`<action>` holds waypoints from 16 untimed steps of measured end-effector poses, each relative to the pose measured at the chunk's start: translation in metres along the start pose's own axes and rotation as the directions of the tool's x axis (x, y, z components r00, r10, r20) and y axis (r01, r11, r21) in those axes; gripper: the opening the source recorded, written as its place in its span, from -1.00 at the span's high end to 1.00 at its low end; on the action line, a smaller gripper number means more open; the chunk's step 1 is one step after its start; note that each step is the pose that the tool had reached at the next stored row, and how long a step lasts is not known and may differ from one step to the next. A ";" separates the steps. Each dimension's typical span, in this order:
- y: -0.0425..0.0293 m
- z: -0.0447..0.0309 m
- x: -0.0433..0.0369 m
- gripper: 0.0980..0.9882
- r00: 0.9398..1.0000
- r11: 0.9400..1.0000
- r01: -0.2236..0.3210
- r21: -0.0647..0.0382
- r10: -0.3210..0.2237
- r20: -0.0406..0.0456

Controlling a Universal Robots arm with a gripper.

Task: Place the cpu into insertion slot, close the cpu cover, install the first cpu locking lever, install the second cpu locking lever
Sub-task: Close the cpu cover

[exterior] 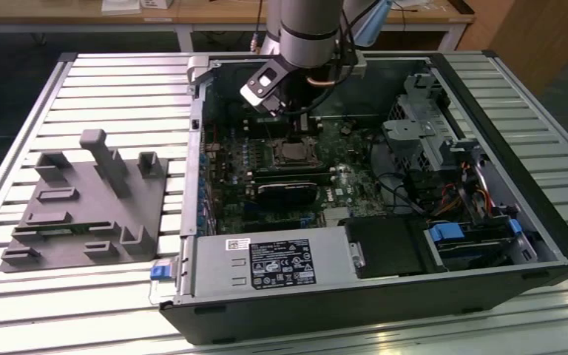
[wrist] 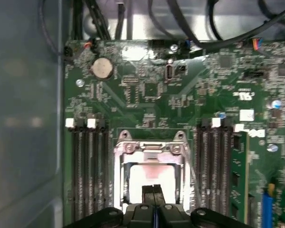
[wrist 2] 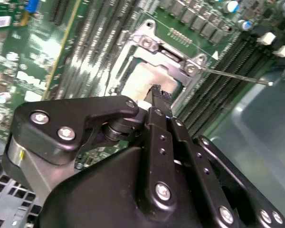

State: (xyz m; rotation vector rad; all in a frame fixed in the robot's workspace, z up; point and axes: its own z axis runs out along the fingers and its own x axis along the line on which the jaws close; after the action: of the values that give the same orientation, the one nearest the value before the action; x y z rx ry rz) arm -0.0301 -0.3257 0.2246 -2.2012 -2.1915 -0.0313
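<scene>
Inside the open computer case (exterior: 521, 244), which lies on a slatted table (exterior: 47, 296), the arm reaches down over the green board. The claw (exterior: 289, 126) hangs right above the socket (exterior: 291, 153), near the middle of the board.

Both wrist views show the claw (wrist: 154, 194) (wrist 2: 157, 92) with its two black fingers pressed together, tip to tip, pinching nothing. The tips sit at the chip (wrist: 149, 178), over the edge of its pale face; I cannot tell whether they touch it. The chip (wrist 2: 140, 78) lies flat in the socket (wrist: 119, 190). The cover (wrist: 149, 148), a silvery frame, lies down over it, so the pale face shows through the cut-out middle. In the second wrist view a thin lever (wrist 2: 237, 76) sticks out sideways from one corner of the cover (wrist 2: 149, 42), across the black memory slots (wrist 2: 228, 57).

More memory slots (wrist: 88, 166) flank the socket on both sides, and a round coin battery (wrist: 102, 68) sits on the board beyond them. On the exterior view's left, a grey moulded tray (exterior: 86, 200) rests on the table, well apart from the case.
</scene>
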 end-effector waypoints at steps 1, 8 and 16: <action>-0.0005 0.0005 -0.0002 0.98 1.000 1.000 0.001 -0.001 -0.001 -0.008; -0.0008 0.0038 -0.0020 0.98 1.000 1.000 0.003 -0.015 -0.004 -0.014; -0.0010 0.0049 -0.0022 0.98 1.000 1.000 0.004 -0.021 -0.005 -0.012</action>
State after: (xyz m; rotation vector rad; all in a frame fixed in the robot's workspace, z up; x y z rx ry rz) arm -0.0312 -0.3277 0.2197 -2.2005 -2.1998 -0.0681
